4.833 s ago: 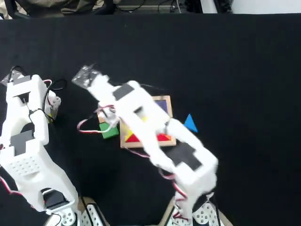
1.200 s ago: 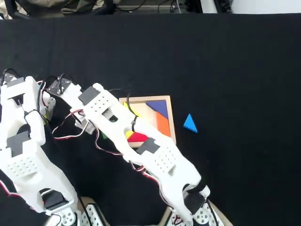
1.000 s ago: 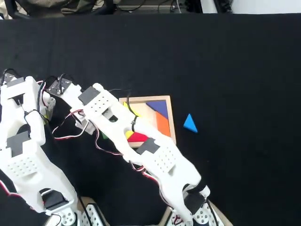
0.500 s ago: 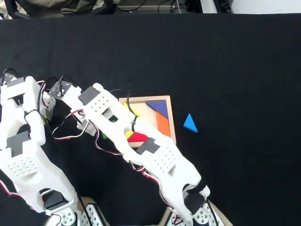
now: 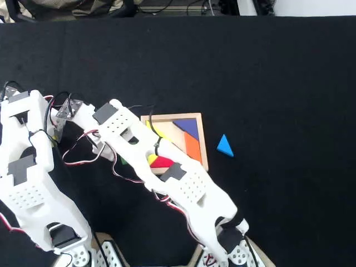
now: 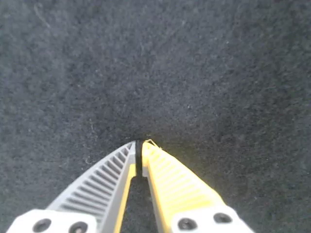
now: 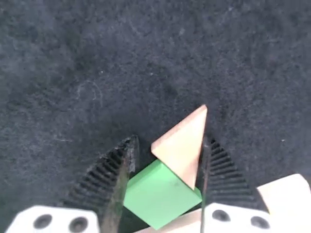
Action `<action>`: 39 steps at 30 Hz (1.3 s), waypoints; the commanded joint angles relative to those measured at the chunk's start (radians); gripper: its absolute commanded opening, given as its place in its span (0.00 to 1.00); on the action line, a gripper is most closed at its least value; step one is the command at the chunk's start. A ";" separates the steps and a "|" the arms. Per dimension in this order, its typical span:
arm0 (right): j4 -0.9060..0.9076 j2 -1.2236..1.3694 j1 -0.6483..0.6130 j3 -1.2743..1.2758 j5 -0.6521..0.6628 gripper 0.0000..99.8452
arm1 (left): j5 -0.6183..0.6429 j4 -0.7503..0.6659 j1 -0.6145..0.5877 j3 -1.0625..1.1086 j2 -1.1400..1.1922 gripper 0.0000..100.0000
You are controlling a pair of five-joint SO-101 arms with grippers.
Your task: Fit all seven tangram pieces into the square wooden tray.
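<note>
The square wooden tray [image 5: 172,116] lies mid-table and holds blue [image 5: 189,128], orange [image 5: 192,148], red [image 5: 162,162] and yellow pieces. My right arm [image 5: 183,186] stretches across its left half. In the right wrist view my right gripper [image 7: 168,141] is open just above the cloth. A tan triangle [image 7: 182,143] and a green square [image 7: 158,194] lie between its fingers, and the triangle is close to one finger [image 7: 216,167]. A sliver of the green square [image 5: 120,161] shows beside the arm. My left gripper [image 6: 139,147] is shut on nothing over bare cloth.
A small blue triangle [image 5: 224,146] lies loose on the black cloth right of the tray. My left arm [image 5: 28,167] stands along the table's left edge, close to the right arm's far end [image 5: 68,108]. A pale wooden tray corner [image 7: 286,191] sits just beside the right gripper.
Since 4.8 s ago my right arm has swung left and stretched out over the tray's left side. Over the last second only its far end drifted slightly. The left arm kept still.
</note>
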 commanded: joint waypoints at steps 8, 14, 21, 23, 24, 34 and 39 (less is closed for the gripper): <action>0.006 0.001 0.018 -0.045 0.009 0.14 | 0.002 -0.009 -0.021 -0.008 -0.041 0.03; 0.011 -0.012 0.057 -0.079 0.002 0.02 | 0.002 -0.011 -0.019 -0.008 -0.041 0.03; 0.100 -0.082 0.130 -0.171 -0.038 0.01 | 0.002 -0.011 -0.019 -0.008 -0.041 0.03; 0.163 -0.125 0.146 -0.211 -0.040 0.01 | 0.002 -0.012 -0.019 -0.008 -0.041 0.03; 0.203 -0.153 0.157 -0.232 -0.040 0.01 | 0.002 -0.012 -0.019 -0.008 -0.041 0.03; 0.400 -0.625 0.327 -0.193 -0.236 0.01 | -0.002 -0.012 -0.018 -0.008 -0.041 0.03; 0.339 -0.846 0.338 0.139 -0.308 0.01 | -0.002 -0.009 -0.016 -0.008 -0.041 0.03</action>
